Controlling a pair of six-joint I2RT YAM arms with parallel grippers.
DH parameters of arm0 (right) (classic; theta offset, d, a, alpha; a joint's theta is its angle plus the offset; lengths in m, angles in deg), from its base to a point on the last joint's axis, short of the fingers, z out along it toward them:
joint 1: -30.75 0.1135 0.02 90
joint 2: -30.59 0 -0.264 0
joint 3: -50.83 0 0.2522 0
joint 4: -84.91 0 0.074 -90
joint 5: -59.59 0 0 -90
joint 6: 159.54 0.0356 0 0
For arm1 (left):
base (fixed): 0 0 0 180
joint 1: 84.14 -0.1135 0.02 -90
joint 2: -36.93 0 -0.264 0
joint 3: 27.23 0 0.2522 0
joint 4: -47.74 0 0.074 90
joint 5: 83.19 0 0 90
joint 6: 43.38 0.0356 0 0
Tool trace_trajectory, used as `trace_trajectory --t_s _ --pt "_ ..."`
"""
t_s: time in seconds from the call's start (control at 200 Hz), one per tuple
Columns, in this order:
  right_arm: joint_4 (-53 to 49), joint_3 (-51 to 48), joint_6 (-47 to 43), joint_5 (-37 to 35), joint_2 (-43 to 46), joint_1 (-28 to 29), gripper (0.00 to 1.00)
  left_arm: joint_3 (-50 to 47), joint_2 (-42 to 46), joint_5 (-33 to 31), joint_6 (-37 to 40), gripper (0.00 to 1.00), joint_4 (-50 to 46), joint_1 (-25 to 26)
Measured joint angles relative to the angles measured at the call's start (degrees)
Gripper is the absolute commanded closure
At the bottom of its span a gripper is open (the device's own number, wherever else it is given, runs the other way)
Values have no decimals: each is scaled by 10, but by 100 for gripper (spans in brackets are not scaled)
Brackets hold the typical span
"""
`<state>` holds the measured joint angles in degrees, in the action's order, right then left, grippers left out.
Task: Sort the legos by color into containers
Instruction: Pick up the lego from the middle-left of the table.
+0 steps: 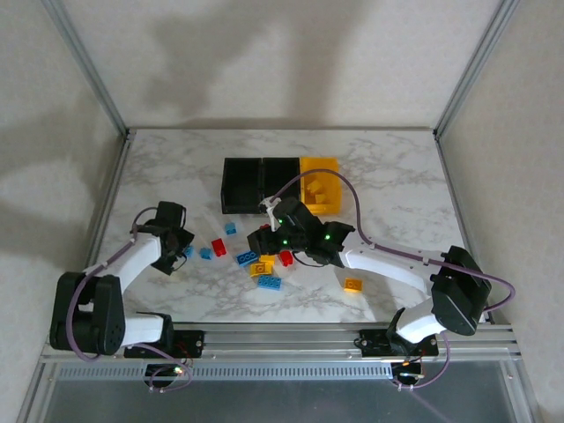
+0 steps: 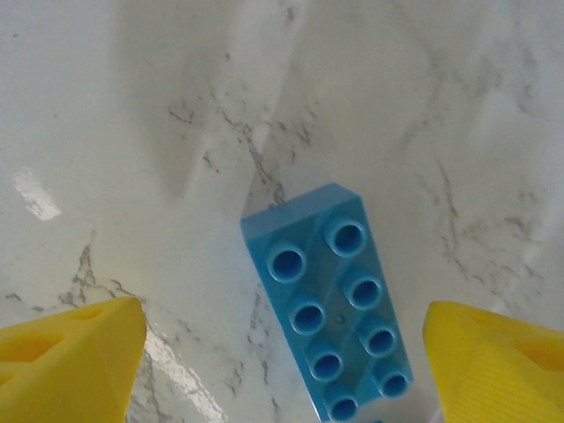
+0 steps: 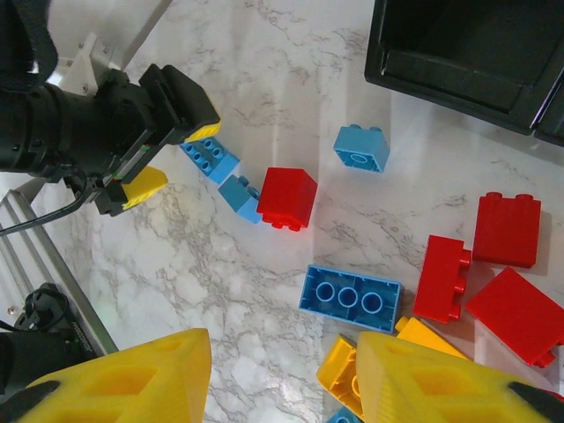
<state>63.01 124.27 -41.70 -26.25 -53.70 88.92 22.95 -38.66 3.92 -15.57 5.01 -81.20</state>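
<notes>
Left gripper (image 2: 282, 317) angled down over white veined marble tabletop (image 2: 132, 106), jaws wide astride a glossy light-blue eight-stud plastic brick (image 2: 330, 304) lying left of the mixed brick pile (image 1: 264, 264), right gripper (image 3: 282, 352) hovering, jaws narrowly apart, empty

No legible txt or labels.

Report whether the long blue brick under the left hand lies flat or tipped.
Flat, studs up: the blue brick shows eight studs toward the left wrist camera, lying on the table between the yellow fingers.
</notes>
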Motion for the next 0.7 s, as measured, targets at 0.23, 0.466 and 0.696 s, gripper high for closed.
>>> trace_trajectory --t_s 0.23,0.466,0.696 --pt "4 -2 5 -2 0 0 54 35 -72 -6 9 37 -14 -4" --pt "12 -15 13 -20 0 0 55 38 -77 -14 26 67 -46 -8" --pt "15 -43 18 -27 12 0 55 47 -65 17 47 67 -16 0"
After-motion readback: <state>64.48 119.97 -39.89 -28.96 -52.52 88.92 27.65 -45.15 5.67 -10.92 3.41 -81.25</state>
